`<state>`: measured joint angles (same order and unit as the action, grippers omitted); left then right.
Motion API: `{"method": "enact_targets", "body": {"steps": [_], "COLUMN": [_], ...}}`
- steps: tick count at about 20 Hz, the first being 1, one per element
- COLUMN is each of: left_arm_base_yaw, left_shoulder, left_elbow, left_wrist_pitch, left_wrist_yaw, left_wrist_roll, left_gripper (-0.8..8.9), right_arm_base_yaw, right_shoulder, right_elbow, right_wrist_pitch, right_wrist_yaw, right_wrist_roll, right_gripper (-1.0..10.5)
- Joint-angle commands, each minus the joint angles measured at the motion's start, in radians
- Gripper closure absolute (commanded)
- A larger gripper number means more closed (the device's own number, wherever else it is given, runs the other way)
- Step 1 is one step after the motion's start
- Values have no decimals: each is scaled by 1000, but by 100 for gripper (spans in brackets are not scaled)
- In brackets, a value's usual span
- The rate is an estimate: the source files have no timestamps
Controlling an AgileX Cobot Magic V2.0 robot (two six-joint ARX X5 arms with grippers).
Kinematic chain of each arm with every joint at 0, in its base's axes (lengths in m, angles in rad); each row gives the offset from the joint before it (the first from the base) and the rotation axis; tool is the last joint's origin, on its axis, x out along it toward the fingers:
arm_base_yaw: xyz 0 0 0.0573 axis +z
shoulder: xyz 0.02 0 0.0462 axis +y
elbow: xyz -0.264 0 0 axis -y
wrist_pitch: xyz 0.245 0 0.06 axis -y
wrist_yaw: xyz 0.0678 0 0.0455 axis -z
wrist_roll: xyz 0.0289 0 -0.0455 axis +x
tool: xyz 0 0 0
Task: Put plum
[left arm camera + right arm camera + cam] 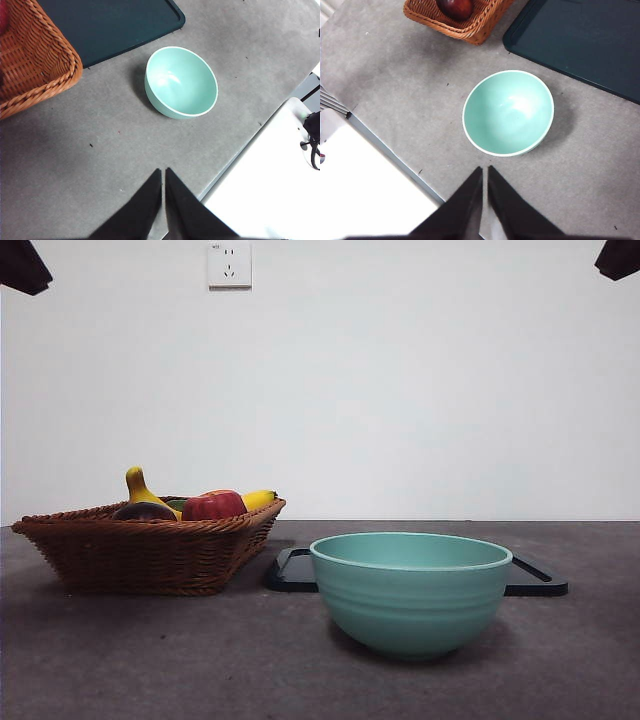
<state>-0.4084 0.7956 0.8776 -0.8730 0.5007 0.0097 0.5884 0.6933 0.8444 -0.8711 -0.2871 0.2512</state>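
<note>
The plum is dark purple-maroon and lies at the front left of the brown wicker basket, beside a red apple and a yellow banana. In the right wrist view a dark maroon round fruit that looks like the plum lies in the basket. My left gripper is shut and empty, high above the table, apart from the basket. My right gripper is shut and empty, high above the table next to the bowl.
An empty teal bowl stands at the middle right of the grey table; it shows in both wrist views. A flat black tray lies behind it. Black arm tips show at the top corners.
</note>
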Motion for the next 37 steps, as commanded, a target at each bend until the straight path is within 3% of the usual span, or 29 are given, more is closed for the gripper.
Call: {"method": "enact_targets", "body": {"steps": [1, 4, 8, 12, 15, 19, 25, 37], "left_arm_base_yaw": [-4, 41, 188, 306, 356, 382, 382, 382], "left_shoulder": [2, -75, -239, -415, -533, -656, -755, -793], "left_elbow": [11, 10, -48, -229, -409, -619, -794, -866], "left_wrist_pitch": [5, 114, 472, 719, 816, 858, 850, 687], "left_wrist_yaw": [6, -89, -198, -334, -407, -408, -408, -408], "left_wrist_roll": [8, 27, 61, 87, 87, 86, 83, 53], "left_gripper": [806, 806, 806, 806, 806, 806, 806, 806], "right_arm_base_yaw": [8, 8, 8, 8, 8, 8, 8, 8], "right_shoulder": [4, 4, 4, 4, 4, 4, 4, 4], "right_elbow": [16, 16, 16, 16, 16, 16, 16, 16], "right_wrist_pitch": [10, 10, 10, 10, 10, 10, 10, 10], "right_wrist_yaw": [2, 2, 2, 2, 2, 2, 2, 2], "right_wrist_roll": [-1, -1, -1, -1, -1, -1, -1, -1], "right_gripper": [942, 942, 942, 941, 941, 941, 942, 942]}}
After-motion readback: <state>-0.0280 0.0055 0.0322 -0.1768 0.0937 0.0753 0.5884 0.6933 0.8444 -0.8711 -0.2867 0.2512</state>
